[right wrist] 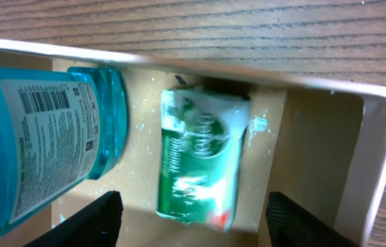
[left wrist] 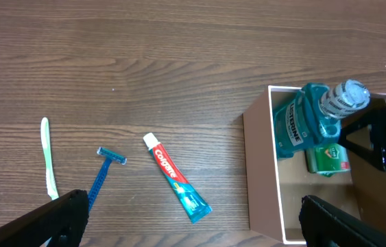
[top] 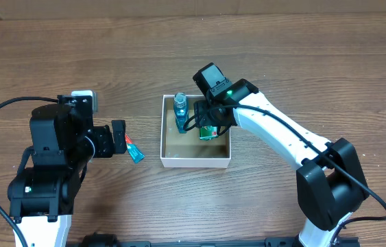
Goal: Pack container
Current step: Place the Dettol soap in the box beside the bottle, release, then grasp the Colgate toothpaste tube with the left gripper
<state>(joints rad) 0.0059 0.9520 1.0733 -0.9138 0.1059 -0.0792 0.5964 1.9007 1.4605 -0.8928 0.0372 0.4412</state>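
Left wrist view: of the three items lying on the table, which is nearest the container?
The Colgate toothpaste tube; the blue razor and pale stick lie farther left.

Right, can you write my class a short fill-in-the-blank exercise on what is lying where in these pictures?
1. Inside the box, beside the mouthwash bottle, lies a ____ packet.
2. The toothpaste tube lies outside the box, on the ____.
3. Between the toothbrush and the toothpaste tube lies a blue ____.
Missing words: green; table; razor.
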